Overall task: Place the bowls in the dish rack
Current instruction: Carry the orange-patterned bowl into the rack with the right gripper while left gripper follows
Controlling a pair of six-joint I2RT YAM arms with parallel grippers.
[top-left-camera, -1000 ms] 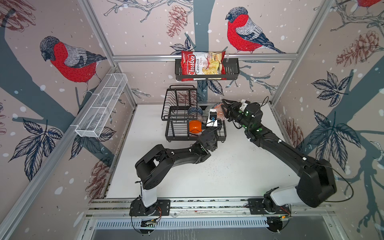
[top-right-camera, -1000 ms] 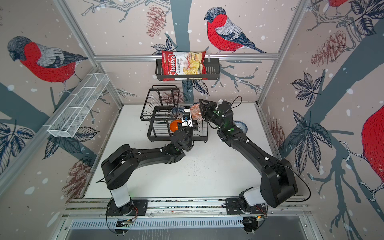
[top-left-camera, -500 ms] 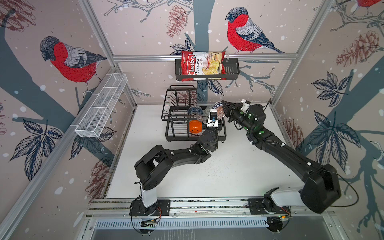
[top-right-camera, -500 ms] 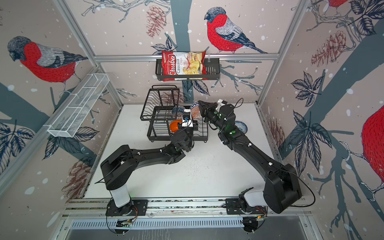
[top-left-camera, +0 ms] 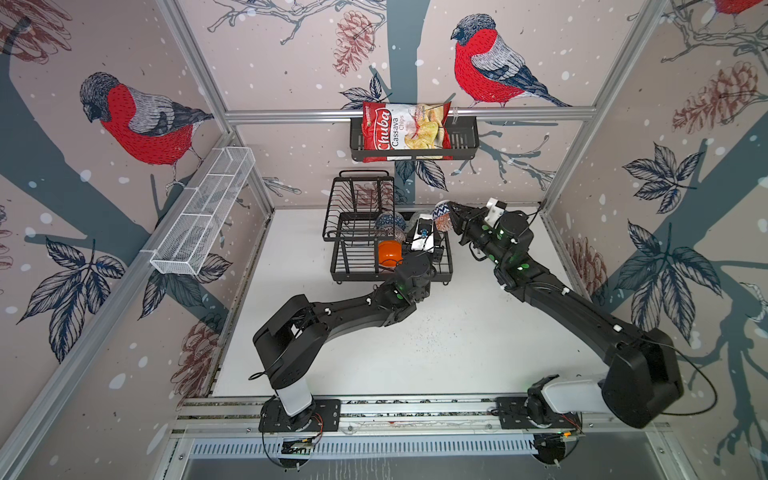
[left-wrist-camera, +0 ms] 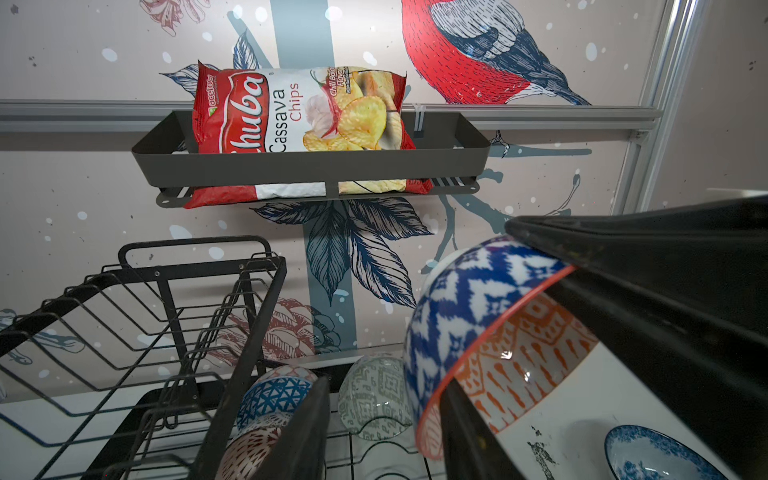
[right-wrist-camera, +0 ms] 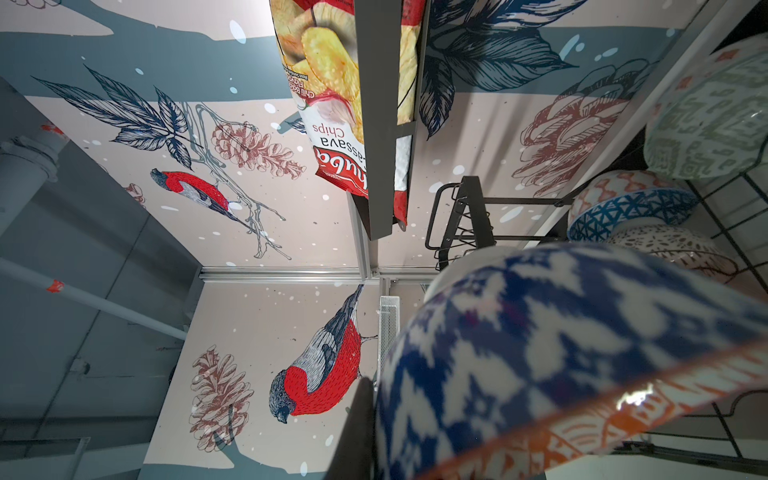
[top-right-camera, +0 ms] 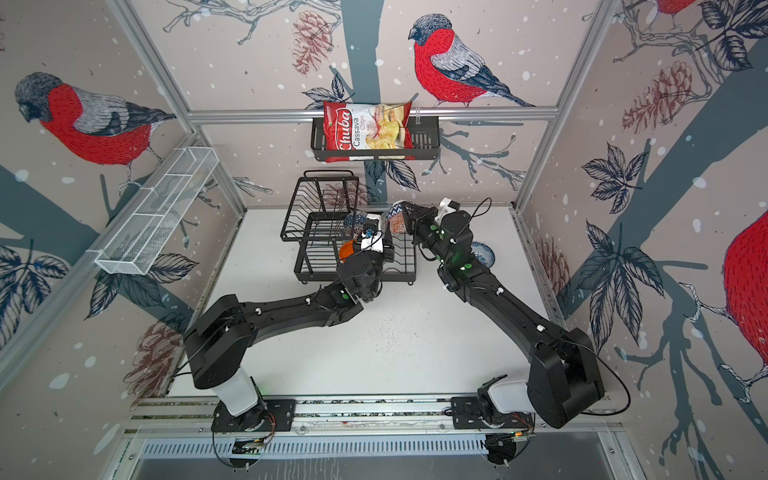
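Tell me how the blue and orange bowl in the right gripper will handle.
Probably slippery: the blue and orange bowl shows a glazed glint, and the right gripper pinches only its rim. It looks like ceramic, so likely rigid but apt to chip against the dish rack wires. Being round, it could roll if released on its side.
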